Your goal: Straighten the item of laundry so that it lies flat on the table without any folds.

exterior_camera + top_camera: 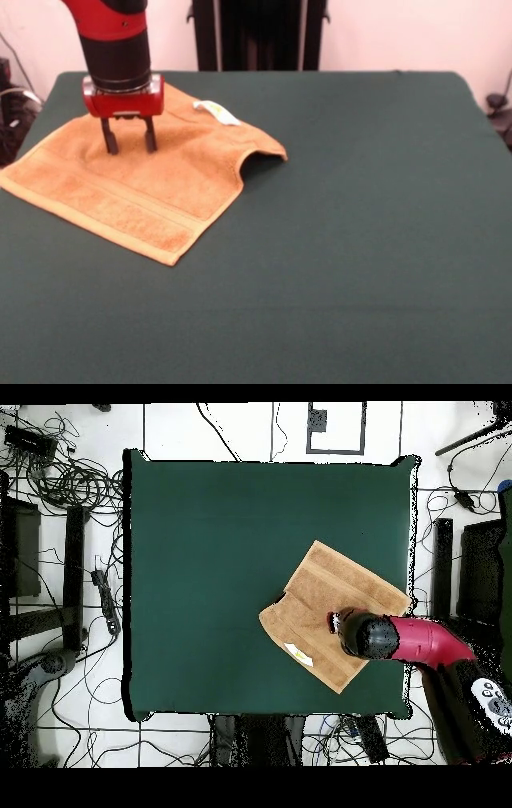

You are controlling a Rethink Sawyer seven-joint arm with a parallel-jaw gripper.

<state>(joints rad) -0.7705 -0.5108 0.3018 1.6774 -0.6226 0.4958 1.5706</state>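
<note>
Orange-tan terry towel (140,188), one item, logged from my remote station. Position: on the dark green felt table (360,240), in the left part of the front view, set cornerwise to the table edges; in the overhead view it sits toward the right side of the table, its outer corner at or close to the table's right edge.

Condition, left to right in the front view: the left corner lies flat on the felt; a woven border band (132,210) runs along the near edge, flat and unwrinkled; the middle of the cloth lies mostly smooth; a small white tag (216,112) shows at the far edge; the right corner (260,152) is humped up off the felt, with a dark hollow beneath it. From overhead I read that same part as a stepped notch in the outline, so the towel is not a clean square.

Gripper (128,144), red body with two dark fingers (110,138), stands upright over the left-centre of the towel, tips at the cloth. I see the jaws open nearly all the way, with nothing held between them.
</note>
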